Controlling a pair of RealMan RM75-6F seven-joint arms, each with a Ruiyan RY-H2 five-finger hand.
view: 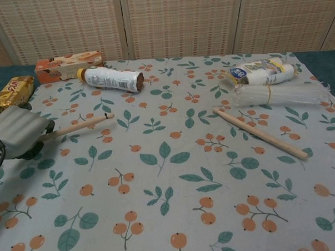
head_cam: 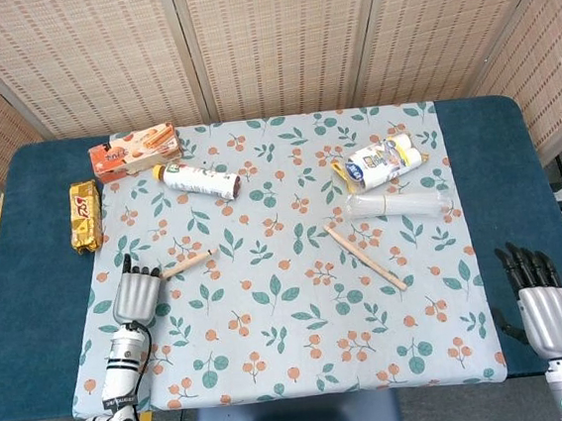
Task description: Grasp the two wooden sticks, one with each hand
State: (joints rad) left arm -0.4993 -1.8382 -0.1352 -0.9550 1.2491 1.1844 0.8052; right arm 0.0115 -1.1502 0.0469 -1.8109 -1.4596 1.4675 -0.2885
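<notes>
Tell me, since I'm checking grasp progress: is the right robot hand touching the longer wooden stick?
Apart. The head view shows the right robot hand off the cloth's corner, far from the longer wooden stick.

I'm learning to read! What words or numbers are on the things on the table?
Orange box: has lettering, too blurred to read.
Gold packet: red lettering, too blurred to read.
White bottle: small print on the label, too small to read.
Blue and yellow packet: has a label, too blurred to read.
Clear plastic pack and both wooden sticks: no words.
</notes>
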